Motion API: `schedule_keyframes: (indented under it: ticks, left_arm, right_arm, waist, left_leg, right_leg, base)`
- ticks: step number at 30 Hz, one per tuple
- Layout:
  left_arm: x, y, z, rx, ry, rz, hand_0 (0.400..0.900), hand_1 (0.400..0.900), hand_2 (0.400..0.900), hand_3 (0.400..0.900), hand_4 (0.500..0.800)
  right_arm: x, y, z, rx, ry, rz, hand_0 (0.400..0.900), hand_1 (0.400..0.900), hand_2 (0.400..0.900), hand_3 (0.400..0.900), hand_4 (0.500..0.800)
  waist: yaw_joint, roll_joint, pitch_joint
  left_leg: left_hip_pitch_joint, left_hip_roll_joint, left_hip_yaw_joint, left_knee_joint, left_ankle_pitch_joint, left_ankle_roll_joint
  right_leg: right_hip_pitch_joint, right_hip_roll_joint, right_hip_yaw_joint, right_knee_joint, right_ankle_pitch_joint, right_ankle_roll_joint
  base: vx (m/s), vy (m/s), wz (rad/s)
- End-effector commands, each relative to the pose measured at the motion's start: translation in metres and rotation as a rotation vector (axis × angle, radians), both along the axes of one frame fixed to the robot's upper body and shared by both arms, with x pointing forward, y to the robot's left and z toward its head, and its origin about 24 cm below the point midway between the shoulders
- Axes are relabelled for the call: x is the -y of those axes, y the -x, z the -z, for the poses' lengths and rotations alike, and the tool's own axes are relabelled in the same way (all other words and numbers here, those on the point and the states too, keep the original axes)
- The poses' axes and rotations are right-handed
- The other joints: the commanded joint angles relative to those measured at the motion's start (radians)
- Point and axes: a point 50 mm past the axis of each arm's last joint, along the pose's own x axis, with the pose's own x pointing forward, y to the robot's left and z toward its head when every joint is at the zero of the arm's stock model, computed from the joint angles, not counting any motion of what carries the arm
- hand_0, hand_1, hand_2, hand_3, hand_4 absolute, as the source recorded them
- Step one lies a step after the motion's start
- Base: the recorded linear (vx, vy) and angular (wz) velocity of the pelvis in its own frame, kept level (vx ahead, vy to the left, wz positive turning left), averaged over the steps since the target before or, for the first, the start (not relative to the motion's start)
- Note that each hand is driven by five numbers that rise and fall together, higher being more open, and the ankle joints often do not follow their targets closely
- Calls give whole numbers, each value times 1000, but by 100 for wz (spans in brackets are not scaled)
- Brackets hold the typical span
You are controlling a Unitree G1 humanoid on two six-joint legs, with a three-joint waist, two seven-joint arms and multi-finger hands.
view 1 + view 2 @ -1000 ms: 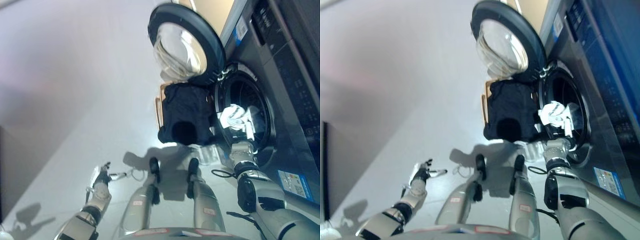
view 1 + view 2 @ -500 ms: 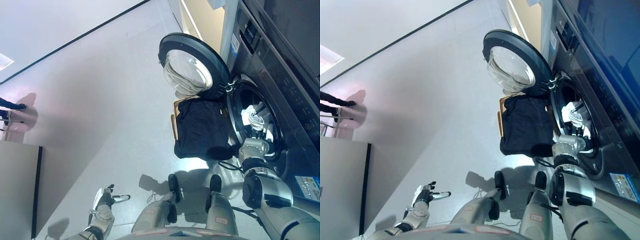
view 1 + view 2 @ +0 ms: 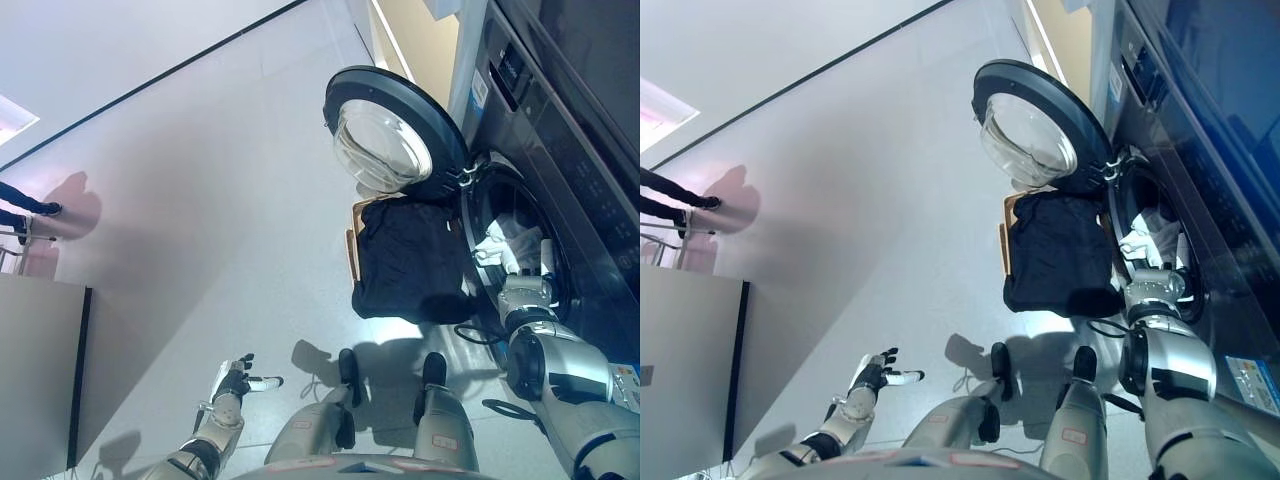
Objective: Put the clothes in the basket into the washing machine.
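Observation:
The dark washing machine (image 3: 560,140) fills the right side, its round door (image 3: 390,135) swung open to the left. Below the door stands a wooden-rimmed basket (image 3: 350,245) holding dark clothes (image 3: 405,260). A white garment (image 3: 497,243) lies inside the drum opening (image 3: 530,230). My right arm reaches into the drum beside this garment, and the right hand (image 3: 532,272) is mostly in view, its fingers at the cloth. My left hand (image 3: 236,381) hangs open over the floor at the lower left, far from the basket, holding nothing.
A person's legs and shoes (image 3: 22,203) show at the far left edge. A grey panel (image 3: 35,370) stands at the lower left. A beige cabinet stands beside the machine.
The camera has shifted. The white garment and my right hand have gone from the drum's mouth deeper inside. My left hand has drifted rightward.

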Motion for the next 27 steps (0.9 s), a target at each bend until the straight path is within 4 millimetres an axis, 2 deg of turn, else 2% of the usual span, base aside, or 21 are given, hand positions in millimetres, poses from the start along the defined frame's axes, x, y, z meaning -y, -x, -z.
schedule_keyframes:
  ticks: [1,7,8,9,10,11,12,13,15,19,20,21,25,27]
  left_arm:
    - [-28,-5,-4,-11,-88,-57,900,900,900,900,800]
    - [-24,-16,-7,-5,-81,-41,900,900,900,900,800]
    - [-24,-18,-8,-4,-76,-44,900,900,900,900,800]
    - [-17,-15,-11,60,1,-49,900,900,900,900,800]
    - [-16,-8,-6,11,-16,-42,900,900,900,900,800]
    - [-19,21,6,-66,-31,-16,900,900,900,900,800]
    - [-19,21,6,-66,-31,-16,900,900,900,900,800]
    - [-26,39,12,-133,-42,-9,900,900,900,900,800]
    - [-33,44,13,-168,-52,-19,900,900,900,900,800]
    - [-41,49,15,-221,-61,-22,900,900,900,900,800]
    - [-41,49,15,-222,-61,-22,900,900,900,900,800]
    - [-46,55,16,-254,-61,-30,900,900,900,900,800]
    - [-58,68,17,-297,-52,-96,900,900,900,900,800]
    - [-66,77,17,-321,-64,-132,900,900,900,900,800]
  right_arm:
    - [11,2,-6,-109,251,-186,900,900,900,900,800]
    - [-39,21,57,-382,356,-573,900,900,900,900,800]
    - [-49,29,71,-412,346,-634,900,900,900,900,800]
    - [-41,41,77,-440,356,-638,900,900,900,900,800]
    - [-55,47,89,-474,353,-718,900,900,900,900,800]
    - [-54,62,102,-512,328,-728,900,900,900,900,800]
    - [-54,63,102,-512,328,-728,900,900,900,900,800]
    - [-56,80,116,-571,306,-766,900,900,900,900,800]
    - [-55,97,127,-633,301,-816,900,900,900,900,800]
    - [-57,146,154,-859,298,-982,900,900,900,900,800]
    - [-57,146,154,-859,298,-982,900,900,900,900,800]
    - [-56,171,164,-952,276,-1032,900,900,900,900,800]
    - [-52,212,175,-1105,278,-1119,900,900,900,900,800]
    - [-54,225,178,-1191,344,-1214,900,900,900,900,800]
  waist:
    - [-14,-78,-24]
    - [-46,-133,-18]
    - [-51,-141,-23]
    - [-43,-147,-25]
    - [-48,-150,-27]
    - [-41,-156,-26]
    - [-40,-156,-28]
    - [-34,-173,-29]
    - [-42,-190,-35]
    - [-57,-230,-68]
    - [-56,-230,-67]
    - [-62,-247,-89]
    - [-78,-280,-120]
    - [-84,-295,-135]
  left_leg:
    - [4,47,-22,-50,27,-85]
    - [31,61,-10,-45,17,-79]
    - [32,65,-7,-45,17,-78]
    - [41,61,-11,-42,9,-75]
    - [45,63,-11,-39,9,-73]
    - [47,63,-14,-37,10,-71]
    - [46,64,-14,-37,10,-71]
    - [59,64,-18,-27,0,-70]
    - [70,67,-14,-17,-13,-69]
    - [108,76,1,-6,-38,-67]
    - [110,76,2,-7,-38,-67]
    - [129,78,7,-7,-48,-67]
    - [178,82,20,-9,-66,-64]
    - [203,82,26,-14,-70,-62]
  right_leg:
    - [125,12,22,-135,44,51]
    - [150,21,35,-143,56,48]
    - [155,24,34,-151,67,48]
    - [171,18,29,-158,64,50]
    - [180,18,24,-164,67,50]
    - [188,19,19,-174,73,51]
    - [188,20,19,-175,74,51]
    - [213,20,15,-188,75,54]
    - [230,24,17,-209,83,57]
    - [269,32,33,-243,98,63]
    - [270,32,33,-244,99,63]
    - [295,34,33,-263,103,66]
    - [339,38,38,-285,108,73]
    - [355,39,44,-284,107,74]
  base:
    - [-36,3,-14]
    - [20,-9,-12]
    - [39,-11,3]
    - [15,-2,8]
    - [-4,2,14]
    - [0,0,0]
    - [-10,-11,7]
    - [0,0,0]
    - [19,3,-13]
    - [48,4,-18]
    - [86,-8,-10]
    - [84,-19,-7]
    - [67,-9,-15]
    - [38,-17,-17]
